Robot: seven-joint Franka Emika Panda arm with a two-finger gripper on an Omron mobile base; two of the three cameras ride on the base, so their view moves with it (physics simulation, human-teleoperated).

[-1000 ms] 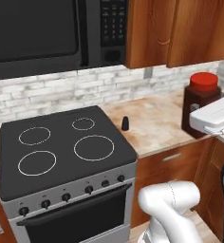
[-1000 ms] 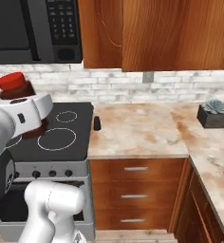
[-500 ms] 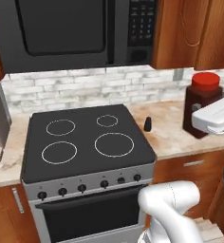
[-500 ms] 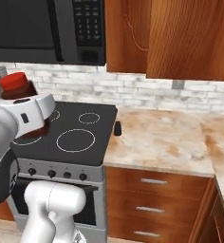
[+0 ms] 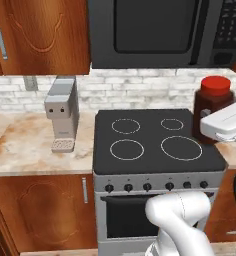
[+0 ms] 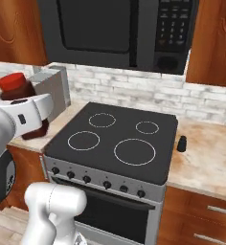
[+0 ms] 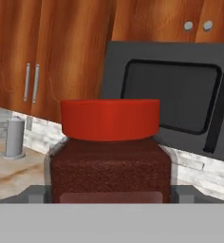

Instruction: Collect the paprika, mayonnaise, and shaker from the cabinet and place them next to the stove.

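The paprika (image 5: pixel 213 106), a dark jar with a red lid, hangs above the right edge of the stove (image 5: pixel 155 150). My gripper (image 5: pixel 216 125) is shut on it from the side. From the right base view the paprika (image 6: pixel 20 91) sits left of the stove (image 6: pixel 119 139), with the gripper (image 6: pixel 31 119) around it. The hand view has the paprika (image 7: pixel 109 152) close up between my gripper (image 7: pixel 109 192) fingers (image 7: pixel 37 193). The small black shaker (image 6: pixel 182 143) stands on the counter just right of the stove. The mayonnaise is out of view.
A black microwave (image 5: pixel 160 32) hangs over the stove. A grey coffee machine (image 5: pixel 62 112) stands on the marble counter (image 5: pixel 25 150) to the left. Closed wood wall cabinets (image 5: pixel 40 35) flank the microwave. More counter (image 6: pixel 206 165) lies right of the stove.
The base has driven left, so the whole scene has slid right: the stove is now centred and the coffee machine has come into view. The paprika stays in my gripper.
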